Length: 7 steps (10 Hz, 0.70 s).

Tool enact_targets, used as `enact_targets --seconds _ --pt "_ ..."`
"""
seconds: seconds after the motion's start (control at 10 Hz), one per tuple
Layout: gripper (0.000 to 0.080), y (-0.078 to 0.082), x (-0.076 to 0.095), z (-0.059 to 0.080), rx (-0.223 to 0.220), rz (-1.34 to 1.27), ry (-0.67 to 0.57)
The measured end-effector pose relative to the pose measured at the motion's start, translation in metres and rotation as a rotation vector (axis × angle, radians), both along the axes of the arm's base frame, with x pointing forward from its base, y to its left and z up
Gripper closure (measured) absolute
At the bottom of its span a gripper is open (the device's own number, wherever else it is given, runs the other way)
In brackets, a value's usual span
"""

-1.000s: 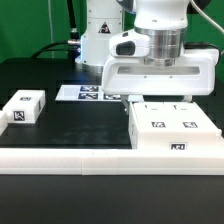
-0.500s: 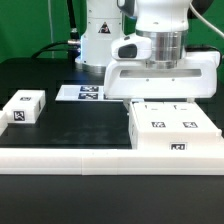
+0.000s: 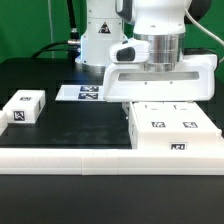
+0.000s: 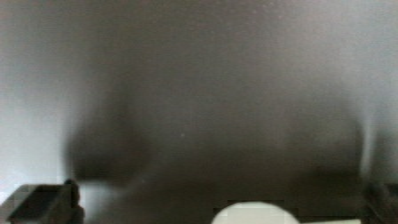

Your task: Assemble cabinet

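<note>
Running across the black table (image 3: 70,125), a long white rail (image 3: 70,157) lies in front of the cabinet (image 3: 175,130). The cabinet's front face meets the rail, or comes very close to it. The cabinet is a low white box showing small black-and-white tags on its top and front, and it sits toward the exterior view's right.

Well apart from the cabinet, toward the exterior view's left, a small white tagged block (image 3: 25,107) rests on the table.

The gripper (image 3: 160,98) hangs just beyond the far edge of the cabinet, its broad white body low behind the cabinet. From outside I cannot tell whether it touches. In the wrist view its two dark fingertips (image 4: 45,204) stand at opposite edges of the picture, spread wide, with a white rounded knob and a blurred grey surface between them and nothing clamped.

Beyond the cabinet, toward the exterior view's left, the marker board (image 3: 82,93) lies flat. The arm's white base (image 3: 100,35) rises behind it.
</note>
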<state>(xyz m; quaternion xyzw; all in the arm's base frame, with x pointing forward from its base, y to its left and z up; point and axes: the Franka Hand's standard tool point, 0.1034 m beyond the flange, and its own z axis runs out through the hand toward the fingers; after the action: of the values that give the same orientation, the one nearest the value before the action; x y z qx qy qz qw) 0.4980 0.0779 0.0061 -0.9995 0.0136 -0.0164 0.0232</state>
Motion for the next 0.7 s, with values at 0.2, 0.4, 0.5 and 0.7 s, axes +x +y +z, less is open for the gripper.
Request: enact_targets --seconds 0.2,0.4,0.5,0.7 --pt "0.0002 -0.0009 0.0008 0.0 -0.001 0.004 0.007" --pt "0.0203 -0.0011 0.0004 0.0013 0.001 -0.008 0.034" --pt "0.0203 0.0005 0.0002 0.0012 0.001 -0.005 0.034" --pt "0.0519 0.0033 -0.0001 0.001 0.002 0.002 0.033"
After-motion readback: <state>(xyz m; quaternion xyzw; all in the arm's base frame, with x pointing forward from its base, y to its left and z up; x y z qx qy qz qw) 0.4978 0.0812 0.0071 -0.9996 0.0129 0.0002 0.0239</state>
